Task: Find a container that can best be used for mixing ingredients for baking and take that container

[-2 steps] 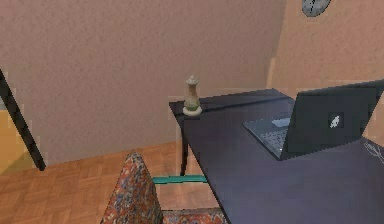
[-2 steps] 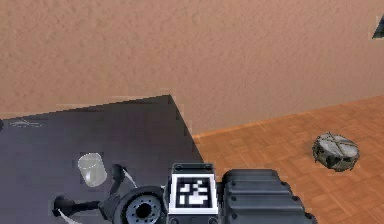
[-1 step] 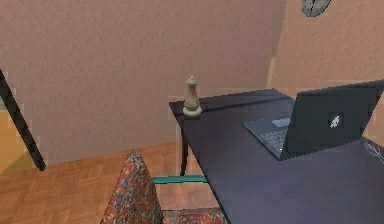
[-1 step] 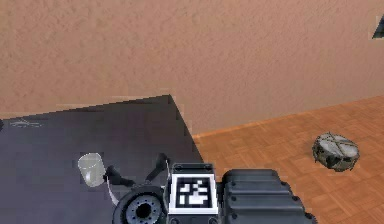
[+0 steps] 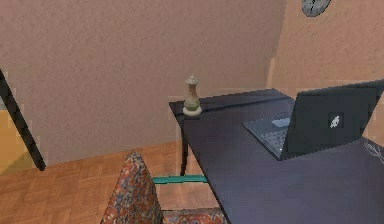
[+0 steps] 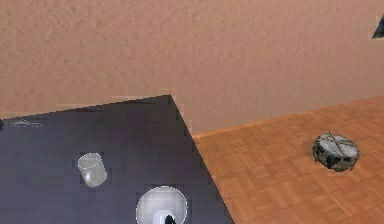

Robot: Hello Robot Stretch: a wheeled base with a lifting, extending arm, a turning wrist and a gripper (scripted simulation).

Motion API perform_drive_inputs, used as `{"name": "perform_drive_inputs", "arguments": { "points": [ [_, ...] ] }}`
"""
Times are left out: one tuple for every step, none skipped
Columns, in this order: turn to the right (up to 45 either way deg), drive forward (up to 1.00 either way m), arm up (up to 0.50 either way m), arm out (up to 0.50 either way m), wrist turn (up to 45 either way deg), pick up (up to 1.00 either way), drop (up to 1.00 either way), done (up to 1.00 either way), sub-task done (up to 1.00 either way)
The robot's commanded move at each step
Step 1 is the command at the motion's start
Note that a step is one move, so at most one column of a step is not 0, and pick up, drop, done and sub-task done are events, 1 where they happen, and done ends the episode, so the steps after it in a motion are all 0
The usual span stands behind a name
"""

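The white bowl (image 6: 161, 206), your likeliest mixing container, rests upright near the dark surface (image 6: 120, 125) edge, probably within the arm's reach; you cannot tell the fingers' state or offset.

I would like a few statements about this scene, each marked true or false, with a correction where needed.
1. An open laptop stands on the dark table. True.
2. A round grey thing lies on the wooden floor. True.
3. The white bowl lies on that floor. False: it sits on the table.
4. The pale shaker-like thing stands on the laptop. False: it stands at the table's far corner, apart from the laptop.
5. A small pale cup stands on the table near the bowl. True.
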Motion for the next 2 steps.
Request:
{"name": "perform_drive_inputs", "arguments": {
  "points": [
    [0.0,0.0,0.0,0.0,0.0,1.0,0.0,0.0,0.0],
    [0.0,0.0,0.1,0.0,0.0,0.0,0.0,0.0,0.0]
  ]
}}
